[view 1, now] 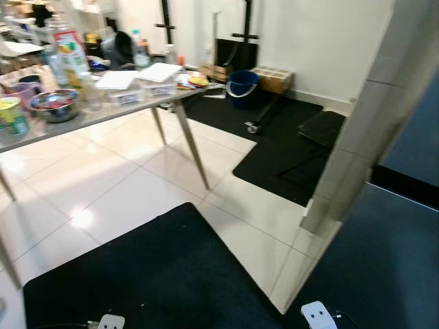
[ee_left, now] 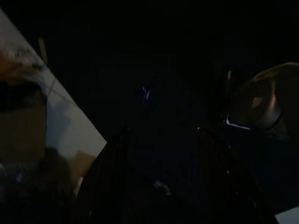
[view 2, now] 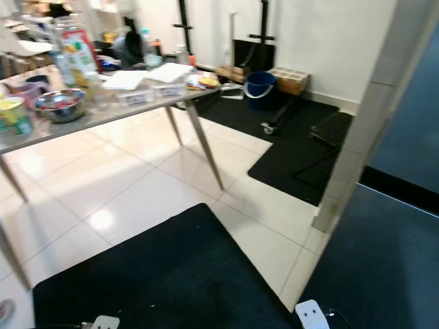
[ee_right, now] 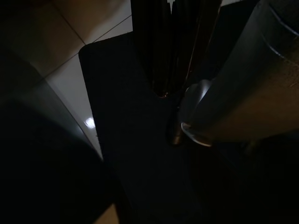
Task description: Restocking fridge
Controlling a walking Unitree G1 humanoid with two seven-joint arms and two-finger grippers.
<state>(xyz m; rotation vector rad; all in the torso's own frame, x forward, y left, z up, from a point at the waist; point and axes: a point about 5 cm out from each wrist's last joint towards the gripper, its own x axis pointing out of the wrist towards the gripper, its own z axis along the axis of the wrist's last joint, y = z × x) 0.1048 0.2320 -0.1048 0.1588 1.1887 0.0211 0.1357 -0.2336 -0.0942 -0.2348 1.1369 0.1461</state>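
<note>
Black mat (view 1: pixel 158 274) nearest; beyond it, the table (view 1: pixel 103 116) holds bottle (view 1: pixel 70 51) and bowl (view 1: pixel 53 104) (unstocked). Both arms idle, finger state cannot tell. Restocking not begun.

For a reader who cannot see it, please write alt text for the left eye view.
A grey table on the left, crowded with a juice bottle, a metal bowl, cups and white-lidded plastic boxes, stands on pale glossy tiles. Black mats cover parts of the floor, and a blue bucket sits by the white far wall.
</note>
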